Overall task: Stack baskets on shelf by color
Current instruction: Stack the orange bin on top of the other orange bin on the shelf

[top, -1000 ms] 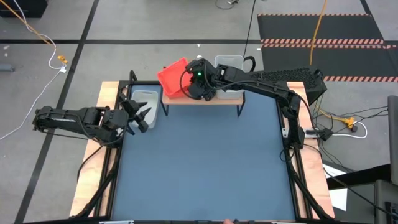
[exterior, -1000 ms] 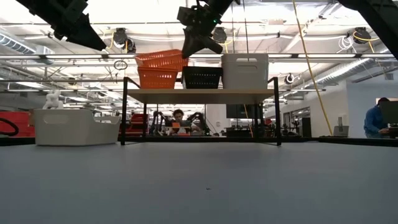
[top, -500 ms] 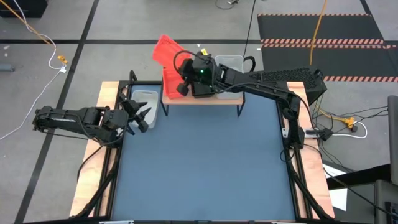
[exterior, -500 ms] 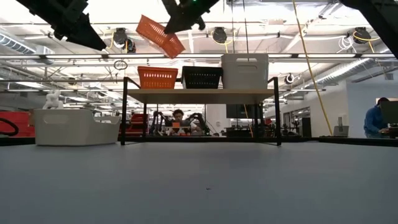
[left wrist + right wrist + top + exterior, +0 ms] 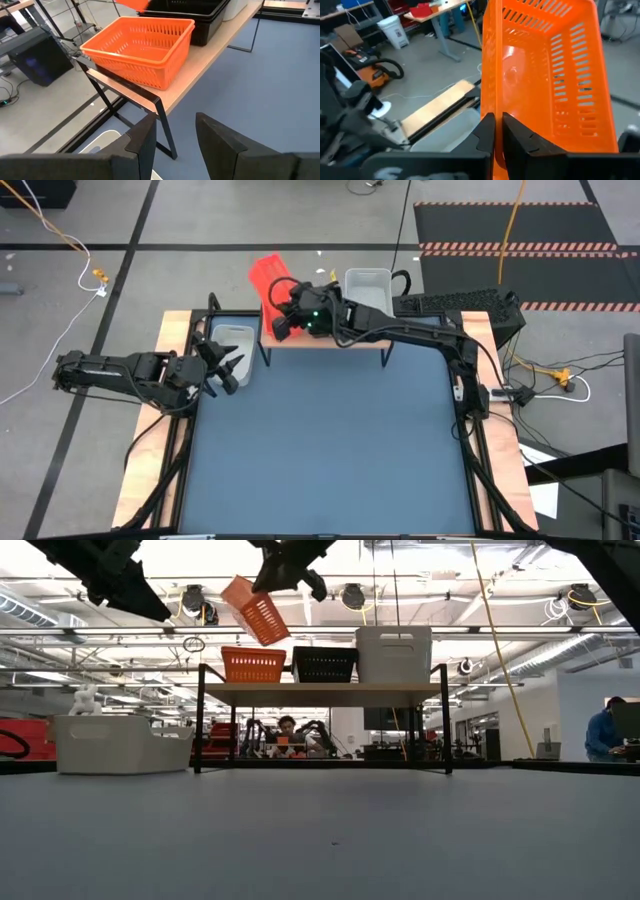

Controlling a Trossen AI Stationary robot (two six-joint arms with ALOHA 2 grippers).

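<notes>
My right gripper (image 5: 284,312) is shut on a red-orange basket (image 5: 256,610), which it holds tipped in the air above the shelf's (image 5: 320,693) left end. On the shelf stand another orange basket (image 5: 252,664), a black slatted basket (image 5: 323,663) and a white-grey basket (image 5: 393,653), side by side on their bottoms. My left gripper (image 5: 172,137) waits open at the table's left edge, above a white-grey basket (image 5: 232,338) that rests on the table. My right gripper holds the orange basket by one side wall at its rim (image 5: 491,107). One finger (image 5: 484,131) is outside the wall and the other (image 5: 516,140) inside. The basket is lifted clear of the shelf and tipped steeply, its far end high.
The table's blue top (image 5: 330,440) in front of the shelf is bare. Wooden side boards (image 5: 160,430) run along both sides. The black baskets (image 5: 195,15) sit nested one in another. People sit at desks in the room behind.
My right gripper has lifted the orange basket off the orange basket on the shelf, rolling its wrist and drifting up and toward the table's left edge. The basket, first lying slanted on the one below, now hangs clear and tipped steeply.
</notes>
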